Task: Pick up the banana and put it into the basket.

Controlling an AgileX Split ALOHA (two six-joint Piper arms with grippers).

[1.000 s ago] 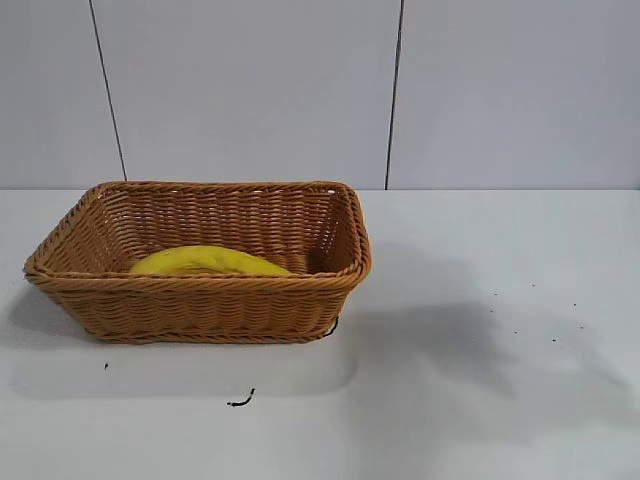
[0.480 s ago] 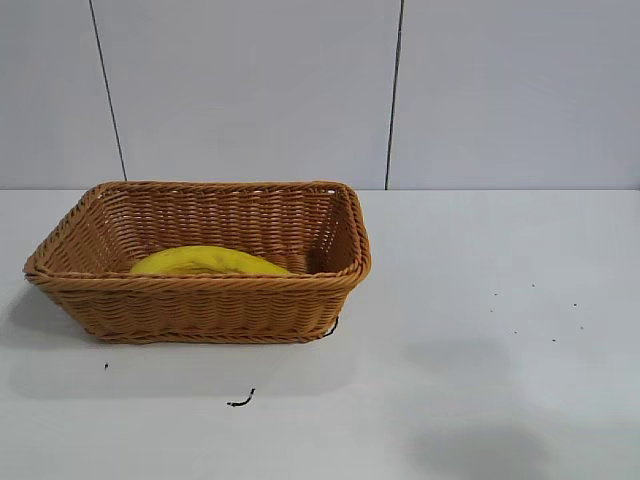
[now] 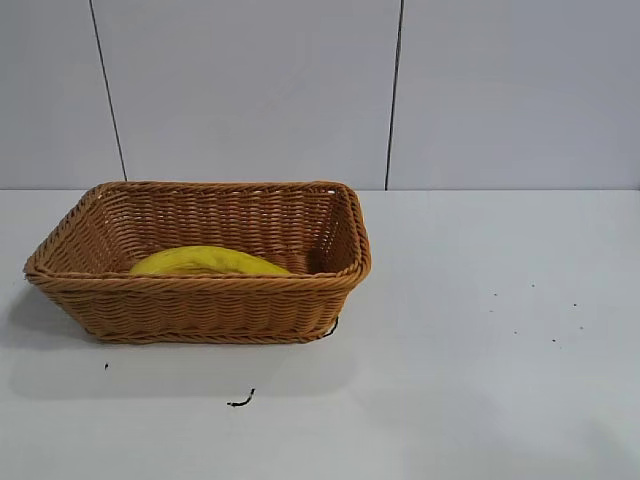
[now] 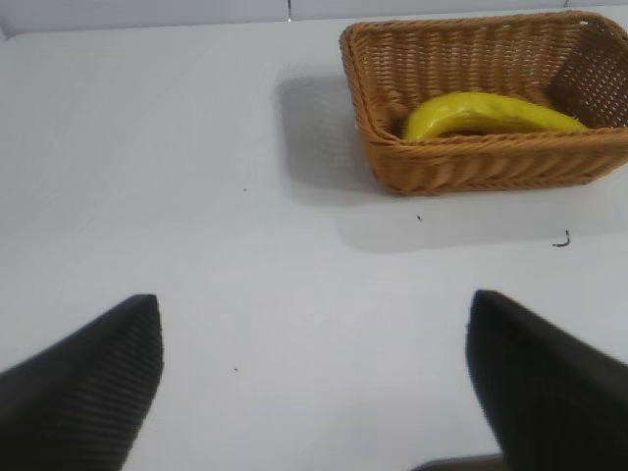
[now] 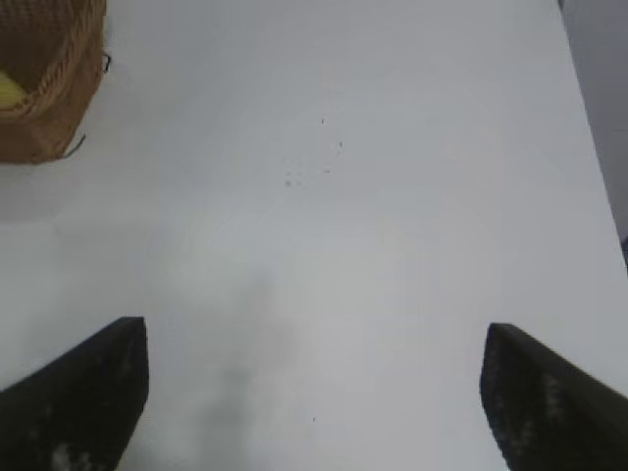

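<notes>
The banana (image 3: 208,261) lies inside the basket (image 3: 200,300), along the basket's near long wall as the exterior view shows it, with only its yellow back rising above the braided rim. In the left wrist view the banana (image 4: 486,113) shows its full curve, resting on the basket floor close to the wall of the basket (image 4: 491,167) that faces that camera. The basket stands on the white table (image 3: 480,330), toward the table's left side in the exterior view, roughly midway between the far edge at the wall and the near edge. A small dark scrap (image 3: 241,401) lies on the table just in front of the basket, and a few dark specks (image 3: 535,320) dot the right part. Neither arm appears in the exterior view. The left gripper (image 4: 314,392) hovers above bare table well apart from the basket, angled toward it, fingers spread wide with nothing between them. The right gripper (image 5: 314,392) is likewise held over bare table, tilted downward, fingers wide apart and empty; a corner of the basket (image 5: 49,98) sits far off, with what seems to be a sliver of banana inside.
</notes>
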